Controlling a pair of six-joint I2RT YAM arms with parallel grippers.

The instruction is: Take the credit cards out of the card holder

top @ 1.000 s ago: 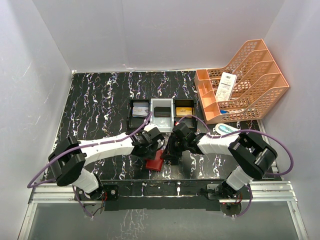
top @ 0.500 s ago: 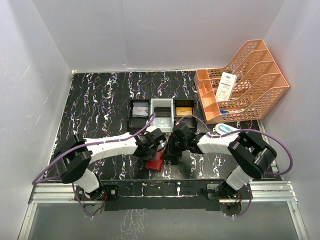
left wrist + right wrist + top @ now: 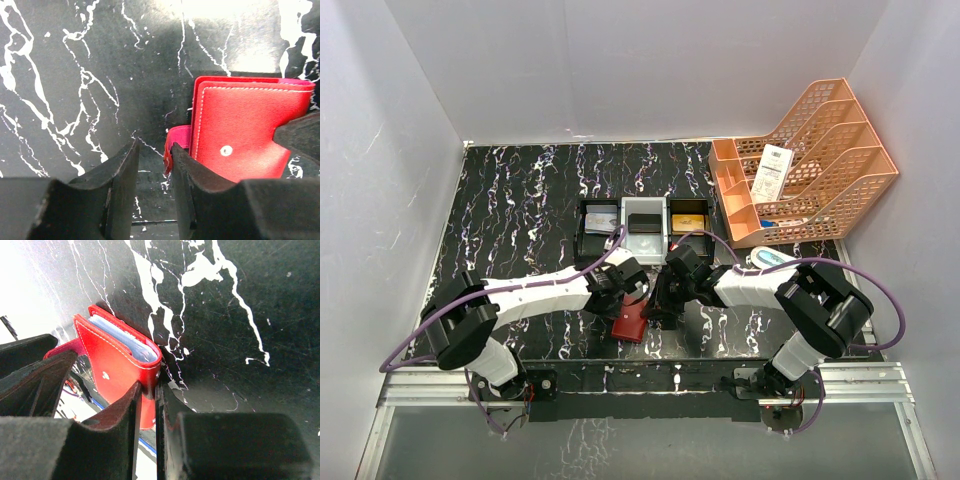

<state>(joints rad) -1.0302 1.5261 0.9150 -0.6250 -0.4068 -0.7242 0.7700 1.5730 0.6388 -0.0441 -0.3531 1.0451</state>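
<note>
The red card holder (image 3: 630, 325) is folded and sits between the two grippers near the table's front edge. My right gripper (image 3: 149, 387) is shut on its lower corner by the fold. Light blue-silvery credit cards (image 3: 125, 340) show edge-on inside the card holder (image 3: 112, 367). My left gripper (image 3: 153, 147) is at the card holder's (image 3: 240, 130) left side, jaws a finger-width apart. The pink-red snap tab (image 3: 172, 142) lies against the tip of its right finger, and the rest of the gap is bare table. In the top view the left gripper (image 3: 626, 292) and right gripper (image 3: 655, 303) nearly meet.
A black-and-white three-compartment tray (image 3: 630, 205) stands just behind the grippers, with a card in its left and right compartments. An orange mesh file rack (image 3: 810, 160) fills the back right corner. A white object (image 3: 770, 258) lies beside the right arm. The metal rail (image 3: 640, 385) borders the near edge.
The left gripper's jaws have narrowed and it has edged in toward the card holder's snap tab. The right gripper and the card holder have stayed put.
</note>
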